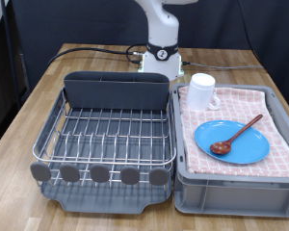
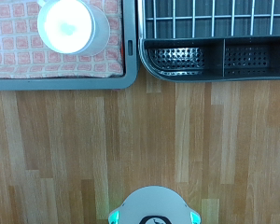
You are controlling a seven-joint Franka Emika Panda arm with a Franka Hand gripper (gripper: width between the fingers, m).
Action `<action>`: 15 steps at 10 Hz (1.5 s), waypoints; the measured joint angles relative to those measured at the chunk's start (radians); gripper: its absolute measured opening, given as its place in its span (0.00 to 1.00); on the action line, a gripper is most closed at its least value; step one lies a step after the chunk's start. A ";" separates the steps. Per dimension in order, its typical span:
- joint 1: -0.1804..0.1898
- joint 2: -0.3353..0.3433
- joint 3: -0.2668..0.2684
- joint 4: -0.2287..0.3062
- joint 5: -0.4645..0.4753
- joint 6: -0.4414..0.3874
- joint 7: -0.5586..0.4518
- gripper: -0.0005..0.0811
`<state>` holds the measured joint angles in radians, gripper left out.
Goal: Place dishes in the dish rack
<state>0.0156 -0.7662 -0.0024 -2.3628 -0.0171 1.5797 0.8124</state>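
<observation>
The light-blue plate [image 1: 232, 141] lies flat on the pink-checked cloth in the grey crate [image 1: 231, 183] at the exterior view's right. The reddish-brown wooden spoon [image 1: 237, 134] rests on the plate. The white mug [image 1: 201, 90] stands at the crate's far corner and also shows from above in the wrist view [image 2: 70, 25]. The wire dish rack [image 1: 106, 130] in its dark tray stands to the exterior view's left with no dishes in it. Its dark utensil holder [image 1: 118, 89] is at the far side and shows in the wrist view [image 2: 215, 58]. The gripper shows in neither view.
The robot's white base [image 1: 162, 53] stands on the wooden table behind the rack and crate, and shows in the wrist view [image 2: 154, 207]. Black cables run along the table's far side. Bare wood lies between the base and the containers.
</observation>
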 joint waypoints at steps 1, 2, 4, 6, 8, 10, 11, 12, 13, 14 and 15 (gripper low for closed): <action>0.000 0.006 0.004 0.001 0.001 -0.002 0.020 0.99; 0.000 0.023 0.018 0.006 0.005 0.002 0.056 0.99; 0.000 0.088 0.056 0.034 0.029 0.048 0.144 0.99; 0.000 0.156 0.096 0.062 0.059 0.129 0.255 0.99; 0.004 0.229 0.127 0.101 0.082 0.167 0.308 0.99; 0.004 0.274 0.131 0.135 0.084 0.165 0.309 0.99; 0.006 0.275 0.133 0.132 0.087 0.188 0.309 0.99; 0.010 0.284 0.141 0.131 0.094 0.219 0.309 0.99; 0.014 0.301 0.156 0.134 0.099 0.251 0.328 0.99; 0.015 0.326 0.179 0.145 0.100 0.280 0.366 0.99; 0.016 0.354 0.203 0.163 0.101 0.301 0.424 0.99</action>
<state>0.0315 -0.4120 0.2004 -2.2002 0.0842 1.8805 1.2364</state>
